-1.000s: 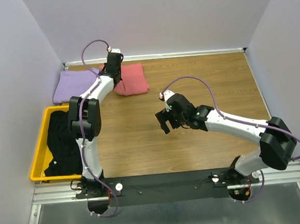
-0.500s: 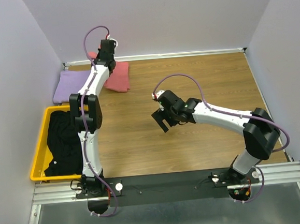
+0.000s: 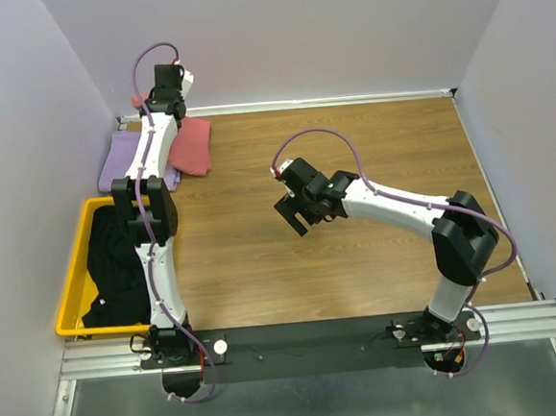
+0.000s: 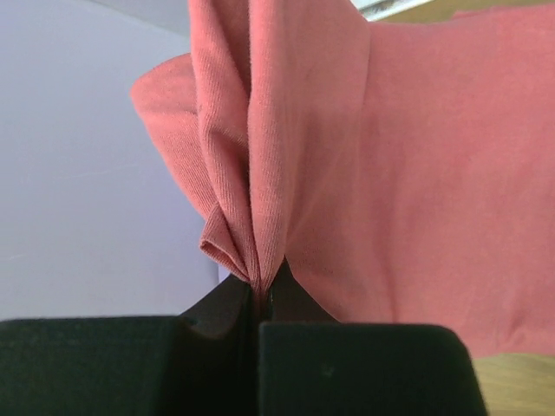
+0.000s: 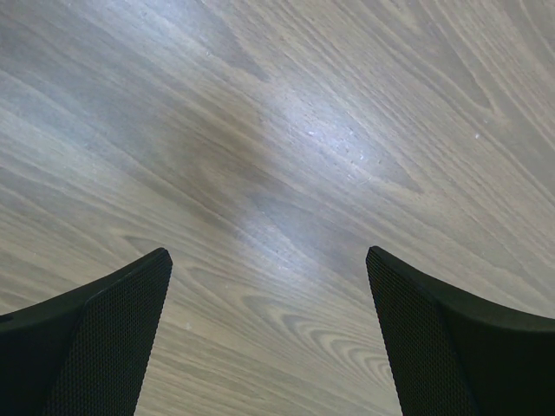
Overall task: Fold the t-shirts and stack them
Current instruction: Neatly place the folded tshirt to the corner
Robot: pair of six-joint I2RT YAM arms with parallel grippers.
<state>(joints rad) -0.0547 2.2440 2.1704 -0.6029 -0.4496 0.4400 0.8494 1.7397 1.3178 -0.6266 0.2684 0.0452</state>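
Note:
My left gripper (image 3: 157, 103) is at the far left back corner, shut on a bunched edge of the salmon-pink t-shirt (image 3: 189, 145). The left wrist view shows the folded salmon-pink t-shirt (image 4: 416, 156) pinched between my closed jaws and hanging from them. The lavender-purple t-shirt (image 3: 120, 163) lies folded on the table by the left wall, partly under the pink one. Black t-shirts (image 3: 114, 264) lie heaped in the yellow bin (image 3: 74, 272). My right gripper (image 3: 291, 214) is open and empty over bare wood mid-table; its fingertips (image 5: 104, 329) frame only tabletop.
The yellow bin sits at the left edge near the arm bases. Pale lavender walls close the back and sides. The wooden table (image 3: 369, 143) stretches to the right of the shirts.
My left gripper has carried the salmon-pink t-shirt leftward and back, over the lavender-purple one. My right gripper has shifted slightly left, still open.

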